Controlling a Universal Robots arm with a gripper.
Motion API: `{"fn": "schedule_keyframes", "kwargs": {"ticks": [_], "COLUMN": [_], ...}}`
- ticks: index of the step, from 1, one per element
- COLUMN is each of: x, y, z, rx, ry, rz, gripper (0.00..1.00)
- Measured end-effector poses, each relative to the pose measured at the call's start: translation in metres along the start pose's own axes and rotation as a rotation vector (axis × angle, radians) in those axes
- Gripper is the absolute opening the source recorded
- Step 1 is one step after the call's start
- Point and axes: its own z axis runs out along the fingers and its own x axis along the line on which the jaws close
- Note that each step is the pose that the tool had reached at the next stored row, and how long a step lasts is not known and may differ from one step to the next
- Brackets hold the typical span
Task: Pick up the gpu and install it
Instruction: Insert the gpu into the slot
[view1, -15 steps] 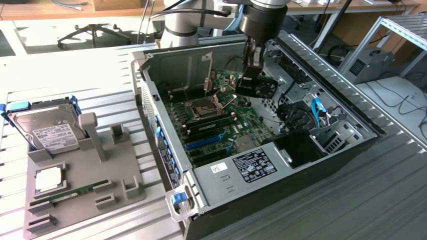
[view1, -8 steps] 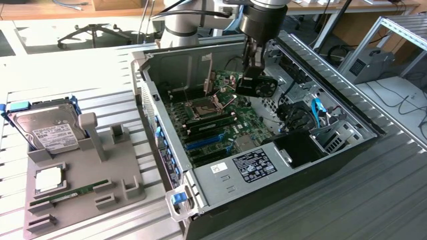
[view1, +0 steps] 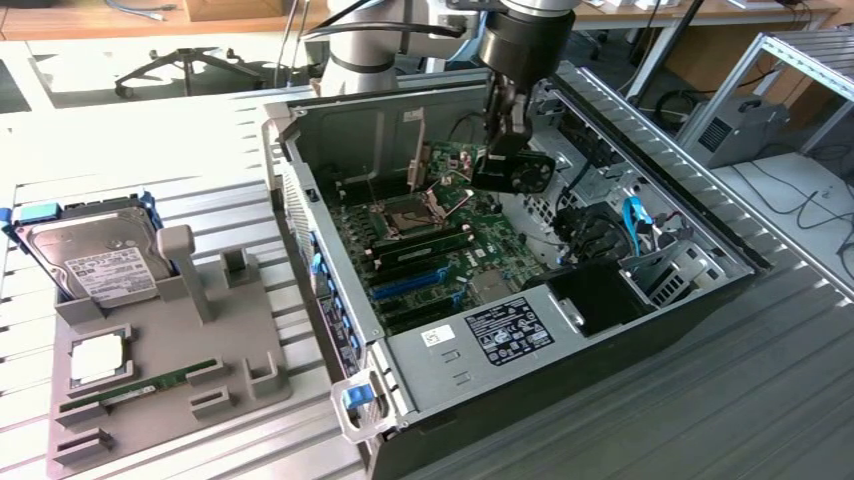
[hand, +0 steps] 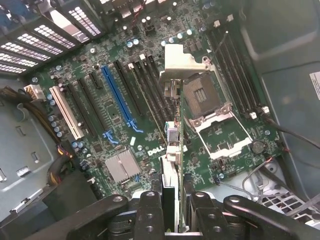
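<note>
Carrying the gpu (view1: 515, 172) over the open computer case (view1: 454, 385) is the step in hand: the pick-up is done and the card is not yet seated. The gripper (hand: 174, 212) is closed on the card, its fingers clamped on either face, so that in the wrist view the board hangs edge-on below them with its silver end bracket at the far end. In the exterior view the black round fan faces outward, just under the arm's wrist, and the card is held upright, clear of the motherboard (hand: 115, 145).

Seen from the wrist, the card's edge lies above the strip between the black expansion slots and the CPU socket (hand: 205, 95), near but apart from the long blue slot (hand: 118, 97). Its line runs at a slant to the slots.

By my judgement, seating calls for the card's lower edge to sit squarely over one slot along its whole length, with the bracket toward the case wall, and for an even, straight press; a tilted card would likely jam.
</note>
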Motion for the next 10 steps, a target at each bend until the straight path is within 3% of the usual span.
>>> {"fn": "schedule_keyframes", "kwargs": {"ticks": [10], "x": [0.0000], "y": [0.0000], "z": [0.0000], "rx": [0.0010], "ry": [-0.0011], "rz": [-0.057], "gripper": [0.26]}}
